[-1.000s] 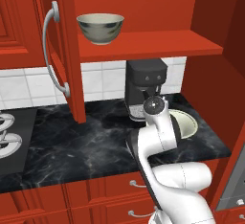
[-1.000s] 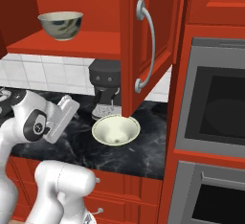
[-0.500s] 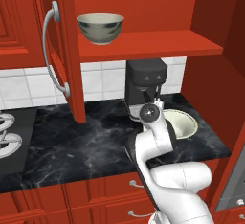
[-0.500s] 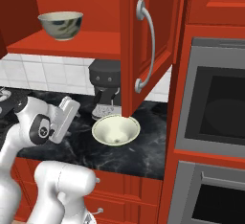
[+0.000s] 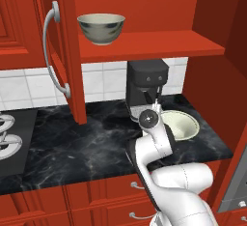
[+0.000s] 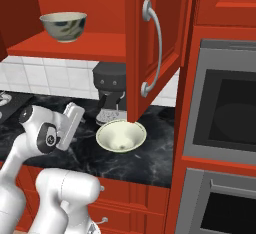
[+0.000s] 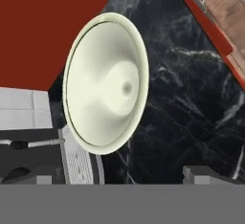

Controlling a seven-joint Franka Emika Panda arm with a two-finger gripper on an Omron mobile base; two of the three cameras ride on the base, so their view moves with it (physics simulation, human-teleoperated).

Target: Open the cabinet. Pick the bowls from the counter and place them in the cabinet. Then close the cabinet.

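Open gripper left of the shallow bowl on the counter

The shallow bowl (image 7: pixel 106 83) lies upright on the black counter (image 6: pixel 155 153), just beside the coffee machine (image 6: pixel 111 89) and touching nothing of the gripper (image 7: pixel 124 174), whose jaws stand wide apart, empty, short of its rim. The deeper bowl (image 5: pixel 101 27) sits on the shelf of the cabinet (image 5: pixel 149 44), above and left of the coffee machine, both doors swung open.
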